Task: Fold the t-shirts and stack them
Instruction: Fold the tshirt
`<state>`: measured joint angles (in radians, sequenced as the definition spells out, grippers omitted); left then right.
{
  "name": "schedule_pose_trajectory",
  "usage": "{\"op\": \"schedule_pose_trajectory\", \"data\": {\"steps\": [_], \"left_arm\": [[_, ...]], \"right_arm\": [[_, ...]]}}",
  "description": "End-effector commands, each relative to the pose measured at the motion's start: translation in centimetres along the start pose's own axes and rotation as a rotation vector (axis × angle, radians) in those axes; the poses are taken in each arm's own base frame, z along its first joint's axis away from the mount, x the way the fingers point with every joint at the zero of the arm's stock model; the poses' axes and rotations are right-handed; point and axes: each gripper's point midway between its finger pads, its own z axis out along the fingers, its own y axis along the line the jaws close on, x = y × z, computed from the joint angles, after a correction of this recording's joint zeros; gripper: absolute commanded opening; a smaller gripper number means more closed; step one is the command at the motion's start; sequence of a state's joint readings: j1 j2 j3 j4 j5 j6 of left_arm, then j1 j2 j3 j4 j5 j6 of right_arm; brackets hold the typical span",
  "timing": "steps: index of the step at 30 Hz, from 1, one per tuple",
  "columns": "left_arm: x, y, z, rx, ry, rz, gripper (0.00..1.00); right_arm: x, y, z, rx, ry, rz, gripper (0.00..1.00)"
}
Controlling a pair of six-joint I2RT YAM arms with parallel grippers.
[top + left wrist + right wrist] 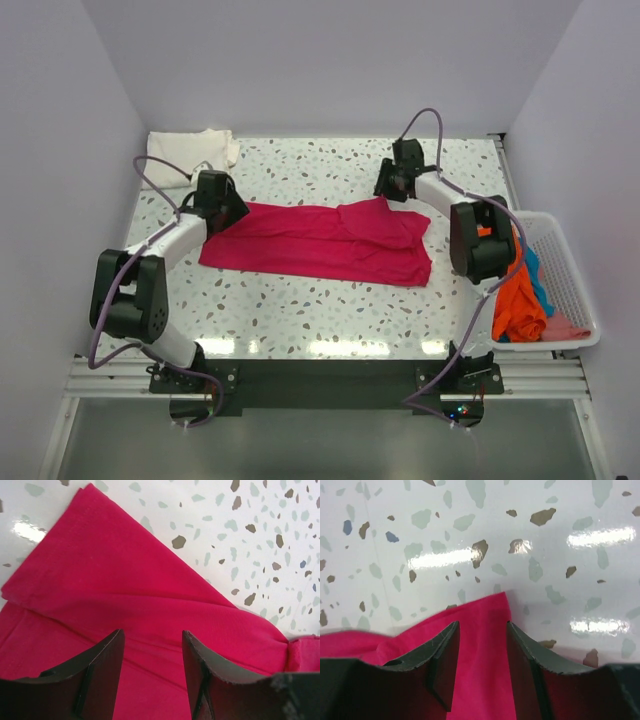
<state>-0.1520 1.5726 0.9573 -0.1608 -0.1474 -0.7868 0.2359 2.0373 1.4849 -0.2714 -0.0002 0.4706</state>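
On the glossy speckled table, the magenta-red t-shirt lies at centre, a flat, matte, soft cloth strip with its long axis running 9 to 3 o'clock. The left gripper at its 10 o'clock corner and the right gripper at its 1 o'clock corner have their jaws parted, clamping nothing.

Left hand and right hand low, jaws parted

The magenta-red t-shirt is spread over the speckled white table, and its folded edge (a straight diagonal) is seen running from upper left to lower right. The left gripper is held low over the cloth, its dark fingers parted, with nothing pinched between them.
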Motion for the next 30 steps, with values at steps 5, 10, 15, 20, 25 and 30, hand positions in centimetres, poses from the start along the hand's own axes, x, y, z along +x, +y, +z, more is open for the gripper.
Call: {"op": "schedule_pose_trajectory", "data": {"steps": [5, 10, 15, 20, 25, 30], "left_arm": [[-0.6, -3.6, -0.7, 0.115, -0.002, 0.039, 0.54], [-0.5, -3.9, -0.9, 0.129, 0.006, 0.04, 0.54], [0.1, -3.6, -0.5, 0.12, 0.026, 0.037, 0.54], [0.4, -3.4, -0.3, 0.113, 0.033, 0.034, 0.54], [0.4, -3.4, -0.4, 0.113, 0.031, 0.033, 0.54], [0.5, -3.2, -0.3, 0.106, 0.034, 0.027, 0.54]], "right_arm": [[-1.3, -0.1, 2.2, 0.116, -0.019, -0.075, 0.46], [-0.5, -1.4, 2.1, 0.181, -0.018, -0.093, 0.45], [-0.6, -1.6, 1.4, 0.19, -0.045, -0.098, 0.46], [0.2, -1.8, 2.2, 0.191, -0.022, -0.105, 0.46], [1.2, -1.2, 3.2, 0.152, 0.01, -0.098, 0.33], [1.0, 0.0, 2.3, 0.104, 0.003, -0.077, 0.07]]}}
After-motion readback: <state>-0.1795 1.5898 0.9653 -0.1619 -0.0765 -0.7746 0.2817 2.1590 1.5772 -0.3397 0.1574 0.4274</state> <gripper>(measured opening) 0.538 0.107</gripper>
